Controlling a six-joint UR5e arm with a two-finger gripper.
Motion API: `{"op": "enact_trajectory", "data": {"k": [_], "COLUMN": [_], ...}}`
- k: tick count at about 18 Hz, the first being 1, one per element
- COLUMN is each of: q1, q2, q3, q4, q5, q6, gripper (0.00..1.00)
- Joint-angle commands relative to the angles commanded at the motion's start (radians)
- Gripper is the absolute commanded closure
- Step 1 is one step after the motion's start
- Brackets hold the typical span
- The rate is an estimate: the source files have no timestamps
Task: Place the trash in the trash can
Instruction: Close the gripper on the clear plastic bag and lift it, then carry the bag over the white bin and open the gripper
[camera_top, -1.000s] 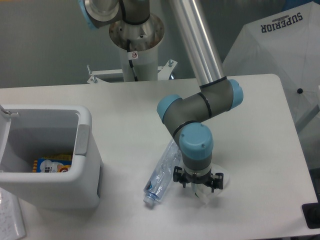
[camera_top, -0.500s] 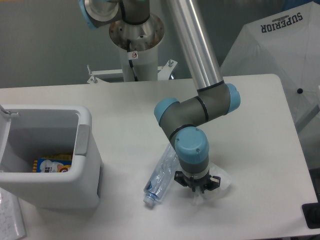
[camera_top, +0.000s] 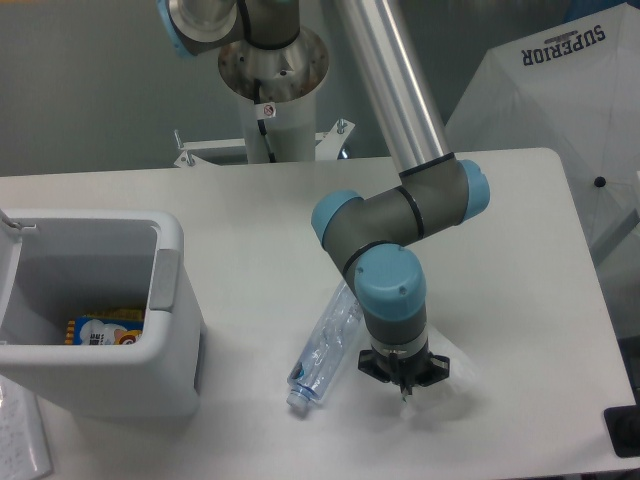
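The boxy white plastic trash can (camera_top: 170, 300) is standing open-topped at the desk's left edge, ready for drops. The slim clear bluish bottle (camera_top: 325, 345) is lying near the front edge, uncollected. Just right, the two-finger gripper (camera_top: 403, 385) is pointing straight down, seemingly pinching the barely visible clear wrinkly bag (camera_top: 440, 368); its closure is unclear.

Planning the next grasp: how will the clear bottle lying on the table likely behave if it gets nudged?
The bottle lies on its side, so it would probably roll. It looks clear and empty, so likely light and easily shoved. Its thin plastic may dent under the gripper.
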Motion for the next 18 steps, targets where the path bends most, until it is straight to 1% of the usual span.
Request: {"op": "enact_trajectory", "data": {"k": [4, 8, 13, 18], "q1": [0.008, 0.002, -0.006, -0.047], "q2": [0.071, 0.144, 0.252, 0.337], "q3": [0.003, 0.003, 0.002, -0.001], "q4": [-0.005, -0.006, -0.009, -0.009], "q5": [-0.103, -0.178, -0.327, -0.428], "q6": [-0.009, -0.066, -0.147, -0.247], "gripper": [1.00, 1.00, 1.00, 1.00]}}
